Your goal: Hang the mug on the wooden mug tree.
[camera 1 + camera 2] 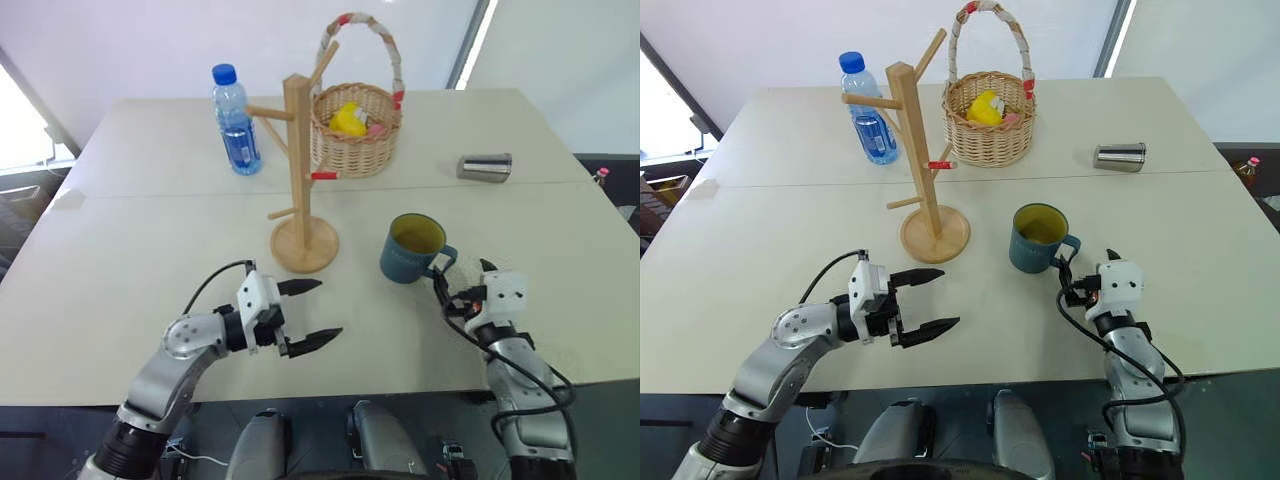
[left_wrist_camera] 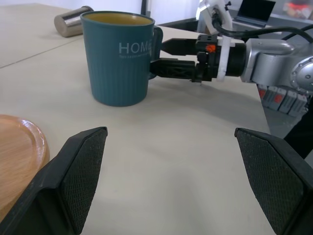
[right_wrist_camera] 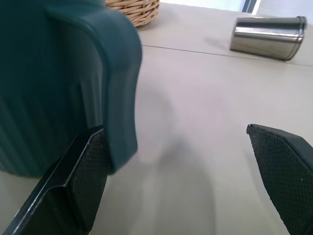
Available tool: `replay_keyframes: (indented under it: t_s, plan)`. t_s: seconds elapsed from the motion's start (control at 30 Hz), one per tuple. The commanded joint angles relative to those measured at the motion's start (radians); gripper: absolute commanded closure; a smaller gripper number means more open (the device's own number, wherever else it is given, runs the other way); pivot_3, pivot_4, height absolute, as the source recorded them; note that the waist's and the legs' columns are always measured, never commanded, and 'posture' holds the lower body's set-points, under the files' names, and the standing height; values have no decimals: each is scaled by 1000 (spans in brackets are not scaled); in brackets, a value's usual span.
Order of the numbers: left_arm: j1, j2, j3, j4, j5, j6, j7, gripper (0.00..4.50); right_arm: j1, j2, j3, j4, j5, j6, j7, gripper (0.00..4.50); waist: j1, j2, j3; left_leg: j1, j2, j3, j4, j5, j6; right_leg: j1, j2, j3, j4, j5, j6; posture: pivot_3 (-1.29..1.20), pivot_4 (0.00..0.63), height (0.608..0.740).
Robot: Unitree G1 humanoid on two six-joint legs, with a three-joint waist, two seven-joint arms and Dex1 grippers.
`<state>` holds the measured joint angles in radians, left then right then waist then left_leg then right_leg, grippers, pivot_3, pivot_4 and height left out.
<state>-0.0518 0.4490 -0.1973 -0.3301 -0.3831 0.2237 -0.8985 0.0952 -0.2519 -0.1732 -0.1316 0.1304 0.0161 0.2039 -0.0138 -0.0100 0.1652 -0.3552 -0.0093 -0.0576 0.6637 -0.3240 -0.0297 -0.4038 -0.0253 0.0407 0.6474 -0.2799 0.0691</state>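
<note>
The dark teal mug [image 1: 412,248] stands upright on the table, its handle [image 1: 441,262] turned toward my right gripper [image 1: 462,276]. That gripper is open and level. Its fingertips reach the handle, and the handle [image 3: 113,73] sits just in front of one finger [image 3: 73,188], with nothing gripped. The wooden mug tree [image 1: 297,150] stands left of the mug on its round base [image 1: 305,246], with a red-tipped peg facing the basket. My left gripper [image 1: 331,308] is open and empty, pointing right toward the mug [image 2: 120,58] from in front of the tree's base.
Behind the tree stand a water bottle [image 1: 236,120] and a wicker basket [image 1: 355,135] with a yellow item inside. A steel cup [image 1: 485,167] lies on its side at the back right. The table's front edge runs just below both grippers.
</note>
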Motion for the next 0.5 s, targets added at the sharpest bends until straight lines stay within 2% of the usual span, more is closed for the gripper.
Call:
replay_keyframes:
  t_s: [0.03, 0.13, 0.27, 0.33, 0.5]
  plan:
    - [-7, -3, 1, -35, 2, -20, 6, 0, -22, 11, 8, -1, -3, -21, -1, 301, 0, 0, 0, 0, 0, 0, 0, 0, 0, 0, 0, 0, 0, 0, 0, 0, 150, 740]
    - [-8, 0, 7, -37, 0, -20, 10, 0, -28, 12, 13, 6, 2, -24, 6, 1414, 1, 0, 0, 0, 0, 0, 0, 0, 0, 0, 0, 0, 0, 0, 0, 0, 150, 740]
    - [-11, 3, 10, -34, 1, -22, 13, 0, -30, 10, 13, 9, 7, -28, 14, 3627, 0, 0, 0, 0, 0, 0, 0, 0, 0, 0, 0, 0, 0, 0, 0, 0, 150, 740]
    - [-10, 3, 11, -35, 1, -22, 15, 0, -28, 8, 14, 4, 7, -35, 19, 4480, 0, 0, 0, 0, 0, 0, 0, 0, 0, 0, 0, 0, 0, 0, 0, 0, 150, 740]
    - [0, 12, 30, -29, 7, -30, 29, 0, -20, -68, 81, -72, -89, -59, 72, 4480, 0, 0, 0, 0, 0, 0, 0, 0, 0, 0, 0, 0, 0, 0, 0, 0, 150, 740]
